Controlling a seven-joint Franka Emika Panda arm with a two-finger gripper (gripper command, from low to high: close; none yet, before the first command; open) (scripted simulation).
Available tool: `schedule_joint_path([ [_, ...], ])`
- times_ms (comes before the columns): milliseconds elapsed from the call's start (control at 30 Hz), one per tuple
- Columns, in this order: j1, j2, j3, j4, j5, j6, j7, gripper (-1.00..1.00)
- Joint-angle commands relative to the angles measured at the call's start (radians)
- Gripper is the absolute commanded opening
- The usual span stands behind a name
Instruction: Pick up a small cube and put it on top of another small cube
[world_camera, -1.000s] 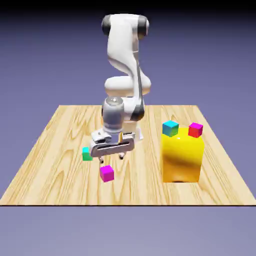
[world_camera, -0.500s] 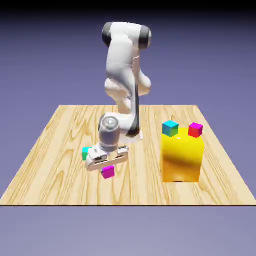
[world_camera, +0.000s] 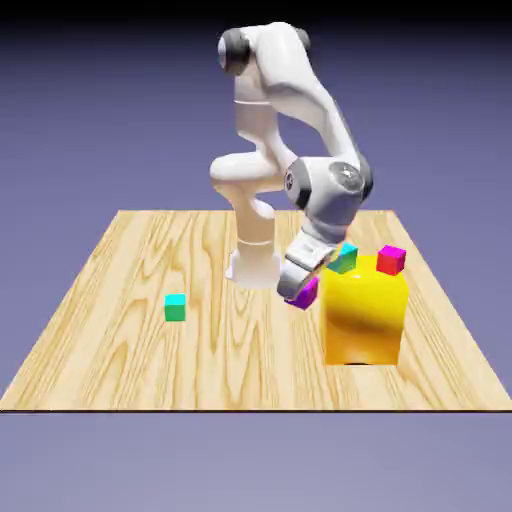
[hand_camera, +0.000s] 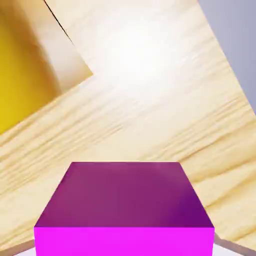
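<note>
The gripper (world_camera: 303, 291) is clenched on the small cube (world_camera: 305, 293), holding it in the air above the desk (world_camera: 120, 330), tilted, with the arm bent over from above. In the hand view the cube (hand_camera: 124, 207) fills the lower part of the frame and hides the fingertips; beyond it lies the pale wood grain of the desk (hand_camera: 150, 100) with a bright glare spot. Just beside the gripper, on the exterior view's right, stands the yellow block (world_camera: 365, 320), and its corner shows at the hand view's upper left (hand_camera: 25, 75). On top of the block, just above and beside the gripper, sits a teal cube (world_camera: 344, 258), partly covered by the hand; farther along the block's top sits a red cube (world_camera: 391, 260) with a magenta top. Well apart from the gripper, on the exterior view's left, a second teal cube (world_camera: 175, 307) rests on the desk.
</note>
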Motion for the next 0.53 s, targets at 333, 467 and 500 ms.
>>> schedule_joint_path([
  [333, 0.126, -0.083, 0.220, 0.030, 0.066, -0.037, 0.003, -1.00],
  [467, 0.125, -0.073, 0.219, -0.010, 0.060, 0.012, 0.009, 1.00],
  [500, 0.126, -0.082, 0.220, 0.026, 0.065, -0.031, 0.004, 1.00],
])
